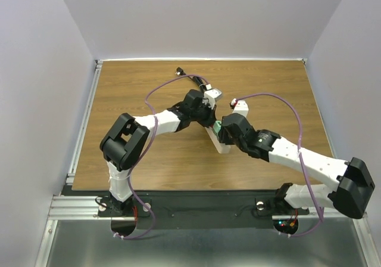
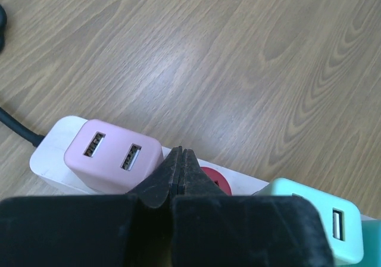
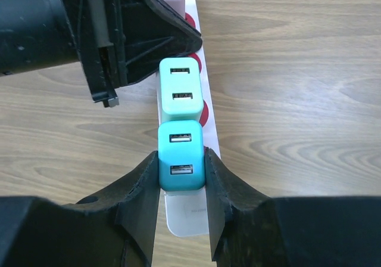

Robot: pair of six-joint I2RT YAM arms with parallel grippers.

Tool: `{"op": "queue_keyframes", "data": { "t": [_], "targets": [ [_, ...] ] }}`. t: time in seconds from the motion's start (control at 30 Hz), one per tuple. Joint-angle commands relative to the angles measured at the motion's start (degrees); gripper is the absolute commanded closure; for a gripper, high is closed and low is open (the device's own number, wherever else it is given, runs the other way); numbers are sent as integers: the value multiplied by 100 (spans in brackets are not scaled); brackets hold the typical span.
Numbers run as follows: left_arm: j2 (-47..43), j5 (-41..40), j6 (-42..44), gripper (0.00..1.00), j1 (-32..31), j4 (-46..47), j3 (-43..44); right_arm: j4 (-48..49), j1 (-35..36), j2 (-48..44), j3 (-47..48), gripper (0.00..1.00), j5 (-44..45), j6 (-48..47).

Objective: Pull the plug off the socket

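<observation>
On the socket [image 3: 186, 219], right claw [image 3: 180, 170] clamped around turquoise plug [image 3: 180, 151], left claw [image 2: 180, 163] pinched together, empty.

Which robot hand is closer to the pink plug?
Left. The left gripper, shut, sits right beside the pink plug on the socket; the right gripper clamps the turquoise plug at the other end.

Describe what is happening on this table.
Two robot arms are working on a socket strip holding three plugs. The right pincer is shut on the turquoise plug at the strip's end, which is not yet pulled out. The left pincer, shut, points down at the strip between the pink plug and the mint plug, seemingly to steady it.
</observation>
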Motion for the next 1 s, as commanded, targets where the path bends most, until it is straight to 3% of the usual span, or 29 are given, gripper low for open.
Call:
{"op": "queue_keyframes", "data": {
  "t": [0.0, 0.37, 0.6, 0.8, 0.97],
  "targets": [
    [-350, -355, -108, 100, 421, -602, -100, 433, -39, 192, -196, 99, 299, -144],
    [-1044, 250, -565, 100, 580, -479, -196, 1015, -39, 1503, -232, 100, 0, -355],
    [-1448, 875, -1013, 100, 527, -163, -679, 1076, -47, 1661, 49, 100, -359, -320],
    [-1810, 867, -1409, 100, 448, 347, -1593, 1085, -39, 1732, 287, 99, -694, -197],
    [-1555, 859, -1541, 100, 27, 531, -1586, 1076, -47, 1802, 374, 100, -817, -179]
  ]
}}
